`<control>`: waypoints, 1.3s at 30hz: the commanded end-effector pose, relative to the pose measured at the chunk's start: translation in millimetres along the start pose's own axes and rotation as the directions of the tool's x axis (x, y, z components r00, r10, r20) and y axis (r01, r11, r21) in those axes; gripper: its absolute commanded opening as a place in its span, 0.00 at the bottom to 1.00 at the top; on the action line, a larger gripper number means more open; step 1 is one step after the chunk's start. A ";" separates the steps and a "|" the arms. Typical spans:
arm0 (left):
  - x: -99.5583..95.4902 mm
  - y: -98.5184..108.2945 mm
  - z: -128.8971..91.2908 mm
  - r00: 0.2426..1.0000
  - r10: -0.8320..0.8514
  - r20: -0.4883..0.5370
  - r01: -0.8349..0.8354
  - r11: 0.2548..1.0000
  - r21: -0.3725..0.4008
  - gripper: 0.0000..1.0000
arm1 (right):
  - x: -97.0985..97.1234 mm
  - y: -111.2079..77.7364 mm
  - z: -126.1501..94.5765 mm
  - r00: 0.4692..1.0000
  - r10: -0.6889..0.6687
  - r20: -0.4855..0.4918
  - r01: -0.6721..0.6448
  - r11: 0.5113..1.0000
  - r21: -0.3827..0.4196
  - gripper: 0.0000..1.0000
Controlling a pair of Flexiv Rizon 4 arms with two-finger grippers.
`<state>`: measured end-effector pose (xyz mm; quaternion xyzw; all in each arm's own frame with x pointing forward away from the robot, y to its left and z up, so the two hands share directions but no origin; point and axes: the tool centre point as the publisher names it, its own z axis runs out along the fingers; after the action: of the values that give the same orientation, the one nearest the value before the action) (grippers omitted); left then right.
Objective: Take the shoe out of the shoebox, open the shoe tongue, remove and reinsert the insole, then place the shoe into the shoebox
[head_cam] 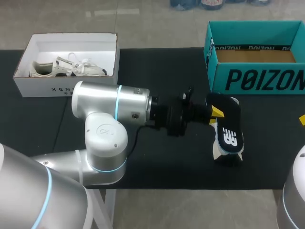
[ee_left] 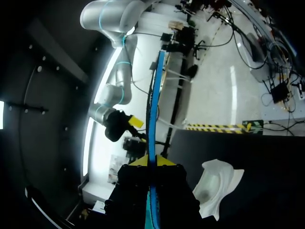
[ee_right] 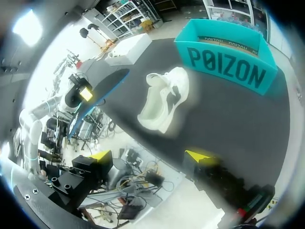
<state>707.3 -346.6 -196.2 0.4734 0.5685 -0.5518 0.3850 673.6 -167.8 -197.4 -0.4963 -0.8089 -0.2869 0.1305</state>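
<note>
Teal shoebox point(head_cam: 257, 78) stands open-topped; white box point(head_cam: 47, 88) holds a pale sneaker point(head_cam: 66, 68).

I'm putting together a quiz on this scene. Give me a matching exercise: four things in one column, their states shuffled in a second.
1 insole
2 white shoe
3 teal shoebox
4 white shoebox

A holds another sneaker
B clamped in the left gripper
C no shoe seen inside
D lying on the table

Pairs: 1-B, 2-D, 3-C, 4-A
</note>
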 end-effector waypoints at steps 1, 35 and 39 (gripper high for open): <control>0.0 -0.1 1.6 1.000 0.001 -0.002 -0.001 1.000 -0.001 0.00 | 1.4 -1.8 0.4 1.000 0.000 0.004 0.000 1.000 -0.002 1.00; 0.0 -0.1 1.6 1.000 0.001 -0.002 -0.001 1.000 -0.001 0.00 | -52.4 -21.8 -38.6 0.983 0.027 0.179 -0.015 0.998 -0.066 1.00; 0.0 -0.1 1.6 1.000 0.001 -0.002 -0.001 1.000 -0.001 0.00 | -49.0 -21.5 -43.6 0.991 -0.027 0.134 0.031 0.999 -0.032 1.00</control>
<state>707.3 -346.4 -196.4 0.4734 0.5684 -0.5519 0.3851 673.0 -233.1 -199.0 -0.5133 -0.8138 -0.2672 0.0533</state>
